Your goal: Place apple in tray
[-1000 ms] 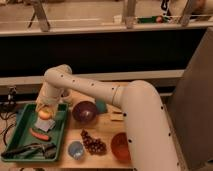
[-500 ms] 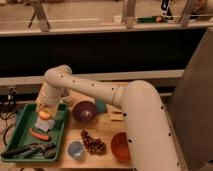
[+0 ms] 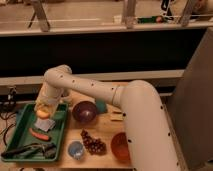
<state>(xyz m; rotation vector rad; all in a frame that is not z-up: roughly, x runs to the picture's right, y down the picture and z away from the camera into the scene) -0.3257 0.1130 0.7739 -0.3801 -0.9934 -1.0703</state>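
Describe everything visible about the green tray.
The tray is a large green rectangular container with a raised rim, plastic-looking, lying flat at the table's left end. Inside: the yellowish-orange apple near its far end, directly under the end effector, a pale piece, a long orange-red carrot-like item, and dark utensils at the near end.

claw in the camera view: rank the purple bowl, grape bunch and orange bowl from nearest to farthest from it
The claw hangs over the green rectangular plastic tray's far end.
1. Round dark purple bowl, beside the tray.
2. Dark grape bunch, nearer the table's front.
3. Round orange bowl, at the front, farthest across.
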